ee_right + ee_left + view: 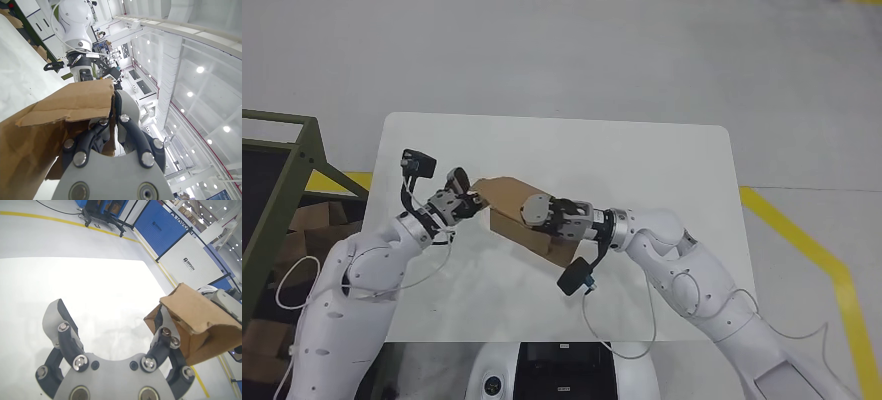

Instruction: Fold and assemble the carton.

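A: Status on the fold?
B: Brown corrugated cardboard carton (504, 192) is over the middle of the flat white table (662, 160), slanted between the two arms. Can't tell if its lower edge touches the tabletop.
A: Who has it?
B: Right gripper (113, 106) is clamped on one side wall, one finger inside, one outside. My read: it's the anchor, so the body doesn't skate while the end gets worked.
A: Left?
B: Left gripper (110, 311) is spread wide, holding nothing. One of its fingers (160, 317) lies against the carton's open end, tucked under a loose flap. The other is out over bare table. Looks set to push a flap in, not to grab.
A: Progress?
B: Partway, I'd say. Body is erected, end flaps ragged and not closed.
A: Room?
B: Carton is well apart from every table edge. A green-framed cart (282, 150) holding cardboard stands off the table beside the left arm, so watch elbow swing there. Other risk: the pinched wall may crease if the left pushes hard.
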Available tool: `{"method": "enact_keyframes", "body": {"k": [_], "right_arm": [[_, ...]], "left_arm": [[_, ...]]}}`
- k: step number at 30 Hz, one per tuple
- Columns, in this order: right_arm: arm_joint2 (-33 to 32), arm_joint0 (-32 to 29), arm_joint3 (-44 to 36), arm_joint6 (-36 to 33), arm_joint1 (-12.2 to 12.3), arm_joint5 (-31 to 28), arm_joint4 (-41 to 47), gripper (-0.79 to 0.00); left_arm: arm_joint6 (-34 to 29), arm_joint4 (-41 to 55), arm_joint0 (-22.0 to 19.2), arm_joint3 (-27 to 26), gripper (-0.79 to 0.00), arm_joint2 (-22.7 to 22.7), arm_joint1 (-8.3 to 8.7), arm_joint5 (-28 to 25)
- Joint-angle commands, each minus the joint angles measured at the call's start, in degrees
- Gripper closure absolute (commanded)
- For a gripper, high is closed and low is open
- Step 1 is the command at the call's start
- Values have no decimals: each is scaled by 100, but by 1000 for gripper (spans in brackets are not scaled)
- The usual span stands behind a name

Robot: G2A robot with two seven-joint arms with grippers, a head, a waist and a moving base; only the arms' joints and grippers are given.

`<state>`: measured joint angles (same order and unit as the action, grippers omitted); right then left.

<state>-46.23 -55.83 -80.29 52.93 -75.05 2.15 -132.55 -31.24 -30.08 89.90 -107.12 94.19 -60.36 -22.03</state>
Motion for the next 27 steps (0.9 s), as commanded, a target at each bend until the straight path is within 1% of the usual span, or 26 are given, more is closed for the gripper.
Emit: {"method": "enact_keyframes", "body": {"k": [1,6,9,13,17,19,23,27], "right_arm": [[-9,-8,-10,21,7,-29,-21,0],[-41,-23,11,53,27,-97,-58,0],[-28,-35,14,51,28,-108,-73,0],[18,-28,3,13,18,-135,-98,0],[47,-32,-36,-42,11,-132,-122,0],[38,-48,-70,-53,16,-119,-139,0],[0,-104,-150,-67,36,-122,-164,0],[-34,-131,-214,-96,49,-132,-181,0]], "left_arm": [[71,27,20,25,-785,95,6,28],[206,310,127,4,-785,478,29,0],[179,614,189,-79,-785,684,43,-82],[-6,716,206,-293,-785,763,64,-139],[-110,491,162,-396,-785,571,69,-118],[-130,369,120,-373,-785,396,64,-58],[-199,190,76,-311,-785,89,58,-114],[-70,61,90,-259,-785,-75,48,-115]]}}
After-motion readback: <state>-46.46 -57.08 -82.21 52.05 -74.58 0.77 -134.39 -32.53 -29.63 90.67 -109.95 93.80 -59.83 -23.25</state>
